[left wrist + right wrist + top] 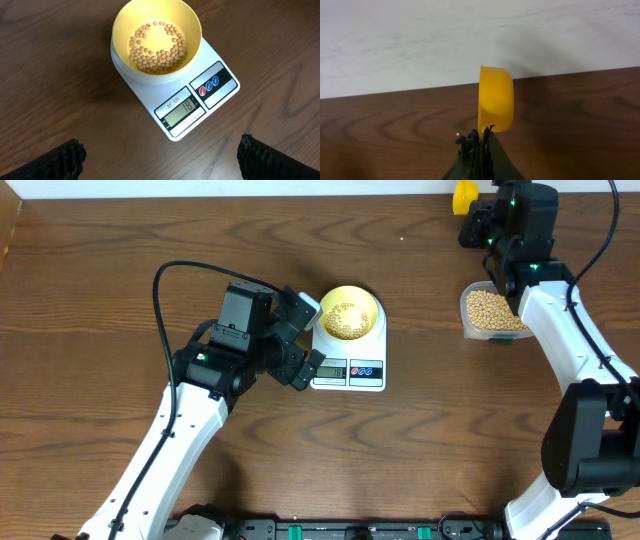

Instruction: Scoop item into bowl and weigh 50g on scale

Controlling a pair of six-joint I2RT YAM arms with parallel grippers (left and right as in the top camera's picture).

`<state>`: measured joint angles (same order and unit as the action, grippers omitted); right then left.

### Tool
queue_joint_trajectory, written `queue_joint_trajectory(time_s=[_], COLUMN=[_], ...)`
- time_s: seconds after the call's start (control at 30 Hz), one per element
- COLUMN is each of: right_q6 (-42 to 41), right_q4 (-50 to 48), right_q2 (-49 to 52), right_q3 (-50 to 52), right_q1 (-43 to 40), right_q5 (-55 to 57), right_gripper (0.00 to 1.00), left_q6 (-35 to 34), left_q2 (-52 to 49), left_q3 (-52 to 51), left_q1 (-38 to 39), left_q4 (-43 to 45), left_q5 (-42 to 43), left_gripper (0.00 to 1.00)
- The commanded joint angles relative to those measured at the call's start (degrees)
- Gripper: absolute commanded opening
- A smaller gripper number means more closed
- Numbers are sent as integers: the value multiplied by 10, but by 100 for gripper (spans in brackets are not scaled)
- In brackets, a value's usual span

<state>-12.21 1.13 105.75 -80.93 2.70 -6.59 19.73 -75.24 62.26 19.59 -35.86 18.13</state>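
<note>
Wood table point(100, 260), white wall point(420, 40); left end effector point(160, 150) released, right end effector point(481, 136) clenched on scoop point(496, 97).

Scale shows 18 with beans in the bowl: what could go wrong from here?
1. The left gripper hovers open beside the scale; a nudge would spoil the reading.
2. The right gripper holds the scoop tipped on edge; unless levelled, beans from the container could spill.

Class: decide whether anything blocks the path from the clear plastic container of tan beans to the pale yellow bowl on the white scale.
Nothing visible does: only bare wooden table lies between the container and the bowl.
</note>
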Motion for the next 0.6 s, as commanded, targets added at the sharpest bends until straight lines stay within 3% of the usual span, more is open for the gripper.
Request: queue_joint_trajectory(time_s=[0.0,0.57], right_q6=[-6,-21], right_q4=[0,31], right_q2=[3,3], right_q3=[1,1], right_q1=[-5,-3], right_q5=[5,2], right_gripper=[1,1], left_q6=[2,2], left_q2=[4,4], left_q3=[-2,-2], left_q1=[-2,-2], left_q4=[-1,-1], left_q5=[7,7], left_gripper=[99,99])
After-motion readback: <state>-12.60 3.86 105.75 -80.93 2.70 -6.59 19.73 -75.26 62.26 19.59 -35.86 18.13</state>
